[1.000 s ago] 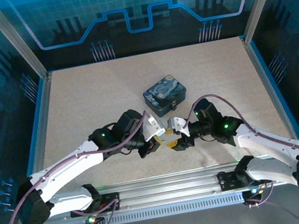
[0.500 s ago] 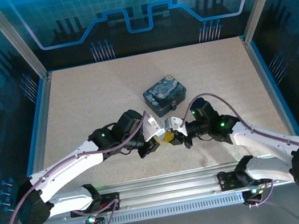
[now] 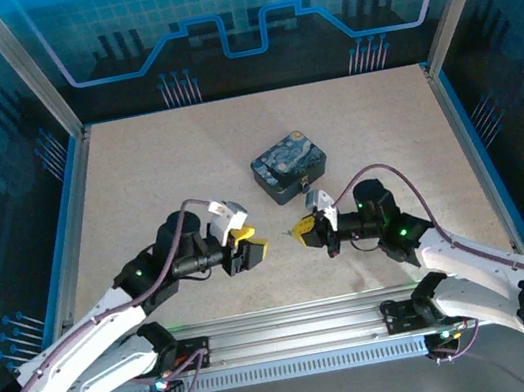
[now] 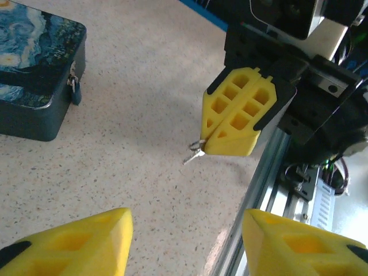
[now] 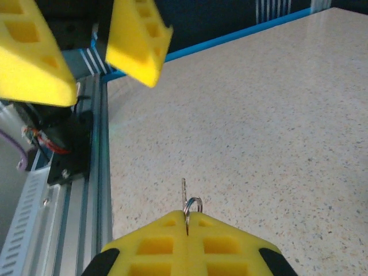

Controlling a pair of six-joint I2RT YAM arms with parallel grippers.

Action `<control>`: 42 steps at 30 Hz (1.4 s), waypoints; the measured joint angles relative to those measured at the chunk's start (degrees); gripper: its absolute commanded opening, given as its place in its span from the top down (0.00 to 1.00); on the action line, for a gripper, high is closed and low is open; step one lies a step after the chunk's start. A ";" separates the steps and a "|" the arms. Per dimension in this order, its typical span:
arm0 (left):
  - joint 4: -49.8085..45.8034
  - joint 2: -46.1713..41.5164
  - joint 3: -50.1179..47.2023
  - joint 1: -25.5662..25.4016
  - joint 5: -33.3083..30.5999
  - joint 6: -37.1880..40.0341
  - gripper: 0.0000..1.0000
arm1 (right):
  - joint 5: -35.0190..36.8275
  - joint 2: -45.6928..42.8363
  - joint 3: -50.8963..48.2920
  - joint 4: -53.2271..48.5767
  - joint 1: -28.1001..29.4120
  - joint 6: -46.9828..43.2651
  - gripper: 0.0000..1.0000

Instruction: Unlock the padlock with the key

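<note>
My right gripper point(image 3: 301, 230) is shut on the key point(image 5: 184, 192). The key's thin blade and small ring stick out past the yellow fingertips point(image 5: 172, 230), well above the table. In the left wrist view the key point(image 4: 194, 153) hangs from the right gripper point(image 4: 210, 138). My left gripper point(image 3: 250, 241) stands open and holds nothing, a short way to the left and facing the right one. The padlock point(image 4: 75, 91) appears to hang at the latch of the blue painted tin point(image 3: 290, 165), behind both grippers.
The tin point(image 4: 29, 63) stands closed in the middle of the table. An aluminium rail point(image 3: 287, 339) runs along the near edge by the arm bases. Blue-edged frame posts and panels point(image 3: 70, 199) wall the table's sides and back.
My left gripper has opened, let go of the key and drawn back to the left. My right gripper has shut on the key.
</note>
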 measured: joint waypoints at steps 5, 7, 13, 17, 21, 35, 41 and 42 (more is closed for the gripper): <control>11.30 -2.03 -6.80 0.26 -1.68 -18.36 0.40 | 4.22 -0.07 -2.47 8.15 0.09 13.75 0.98; 16.02 -1.57 -9.18 0.26 -2.36 -25.05 0.40 | 5.84 0.11 -2.71 9.99 0.59 18.01 0.98; 24.72 1.51 -11.17 0.26 -4.17 -40.26 0.41 | 11.13 -0.11 -2.14 10.56 6.10 18.80 0.99; 25.57 0.92 -11.17 0.26 -7.58 -49.92 0.40 | 16.92 -1.18 -0.68 7.76 10.45 10.84 0.99; 21.22 -0.33 -10.75 0.26 -10.97 -59.34 0.41 | 22.53 -1.25 -0.20 6.82 13.79 0.55 0.99; 4.24 2.40 -5.11 0.26 -12.39 -80.98 0.59 | 37.64 3.63 3.50 4.11 24.22 -29.59 0.99; 3.58 3.10 -5.11 0.26 -12.37 -83.27 0.63 | 40.15 5.49 4.63 3.69 25.49 -34.07 0.99; 3.58 3.21 -5.11 0.26 -12.37 -83.52 0.63 | 40.35 5.70 4.76 3.61 25.59 -34.40 0.99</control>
